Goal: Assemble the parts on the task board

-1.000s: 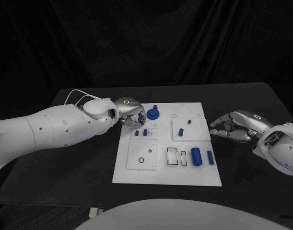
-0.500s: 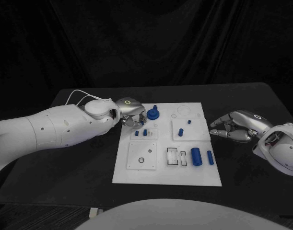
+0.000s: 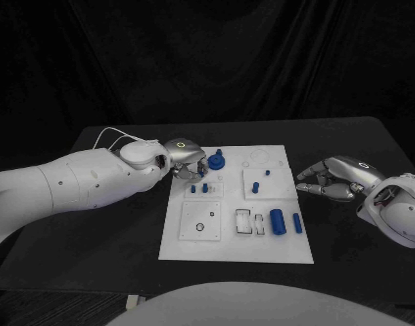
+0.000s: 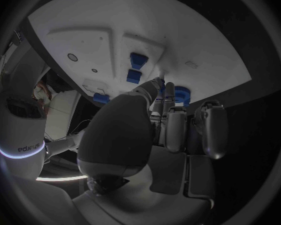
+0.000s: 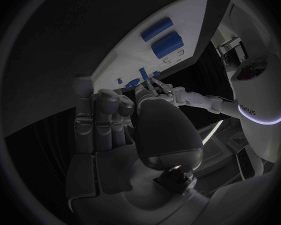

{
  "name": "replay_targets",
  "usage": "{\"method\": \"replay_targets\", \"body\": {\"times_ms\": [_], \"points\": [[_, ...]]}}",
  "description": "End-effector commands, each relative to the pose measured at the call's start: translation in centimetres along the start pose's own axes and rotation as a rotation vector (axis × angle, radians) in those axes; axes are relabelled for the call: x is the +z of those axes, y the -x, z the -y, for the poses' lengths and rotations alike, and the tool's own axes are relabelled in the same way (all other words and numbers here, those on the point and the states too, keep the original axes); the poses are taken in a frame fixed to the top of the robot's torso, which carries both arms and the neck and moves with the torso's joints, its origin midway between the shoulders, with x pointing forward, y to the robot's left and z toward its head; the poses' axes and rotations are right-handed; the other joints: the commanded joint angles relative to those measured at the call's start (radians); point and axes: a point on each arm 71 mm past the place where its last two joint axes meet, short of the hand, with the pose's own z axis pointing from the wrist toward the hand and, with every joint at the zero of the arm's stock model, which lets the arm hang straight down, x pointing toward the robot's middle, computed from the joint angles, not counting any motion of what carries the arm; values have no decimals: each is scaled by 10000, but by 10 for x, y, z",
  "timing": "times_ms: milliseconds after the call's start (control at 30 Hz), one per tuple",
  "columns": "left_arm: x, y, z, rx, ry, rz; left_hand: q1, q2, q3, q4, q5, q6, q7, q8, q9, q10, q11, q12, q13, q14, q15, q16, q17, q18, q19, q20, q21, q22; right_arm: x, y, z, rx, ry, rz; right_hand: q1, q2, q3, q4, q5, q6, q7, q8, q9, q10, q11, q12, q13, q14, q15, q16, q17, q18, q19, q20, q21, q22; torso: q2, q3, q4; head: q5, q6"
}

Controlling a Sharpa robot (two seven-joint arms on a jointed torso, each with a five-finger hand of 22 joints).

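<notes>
Task board (image 3: pixel 236 231) lies between your robot hands. Left robot hand (image 3: pixel 189 164) fingers touch the blue round part (image 3: pixel 216 161); grip unclear. Seat it slowly, straight down. Right robot hand (image 3: pixel 331 180) waits slightly open, empty.

Backdrop: we see dark black cloth curtains (image 3: pixel 227 61) hanging in folds behind everything.
Furniture: we see a matte black rectangular table (image 3: pixel 344 142).
Light: dim.

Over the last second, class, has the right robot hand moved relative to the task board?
No. The right robot hand hangs at the same spot beside the task board's right edge.
</notes>
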Motion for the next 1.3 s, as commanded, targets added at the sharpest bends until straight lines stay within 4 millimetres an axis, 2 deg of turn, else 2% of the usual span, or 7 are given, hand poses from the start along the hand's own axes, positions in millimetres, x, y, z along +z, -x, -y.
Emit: {"method": "replay_targets", "body": {"times_ms": [33, 567, 900, 1300], "points": [[3, -1, 3, -23, -67, -13, -73, -8, -5, -89, -5, 70, 25, 63, -5, 85, 6, -76, -32, -86, -4, -69, -65, 85, -84, 12, -76, 1911, 0, -1, 1, -1, -153, -38, 107, -9, 38, -47, 10, 69, 4, -68, -9, 18, -51, -52, -1, 212, 40, -34, -15, 56, 61, -36, -9, 134, 2, -3, 0, 19, -1], [4, -6, 5, -88, -41, -191, -101, -37, -19, -106, -59, 92, 23, 52, -14, 112, 10, -131, -88, -144, 7, -119, -161, 98, -129, 17, -139, 1893, 0, -1, 2, -3, -169, -50, 134, -9, 48, -50, 10, 74, 4, -73, -12, 14, -51, -60, -10, 209, 39, -45, -23, 59, 58, -37, -34, 133, -2, -3, 4, -40, -1], [3, -8, 4, -131, 17, -368, -105, -140, -38, -178, -125, 45, -91, 0, -39, 78, -55, -257, -188, -248, -12, -206, -333, 125, -218, 14, -263, 1858, 0, -2, 1, 1, -170, -79, 140, -9, 50, -51, 10, 75, 4, -73, -12, 15, -52, -58, -8, 209, 39, -50, -26, 60, 57, -37, -40, 132, -4, -2, -6, 20, -1], [2, -9, 2, -155, 119, -475, -59, -180, -12, -254, -125, 17, -125, -26, -51, 24, -79, -339, -240, -320, -28, -265, -454, 143, -278, 1, -348, 1835, -1, -2, 1, 11, -180, -125, 163, -14, 57, -59, 11, 78, 4, -75, -14, 7, -54, -73, -22, 208, 38, -51, -27, 60, 57, -38, -47, 133, 0, -2, 11, 53, -1]]}}
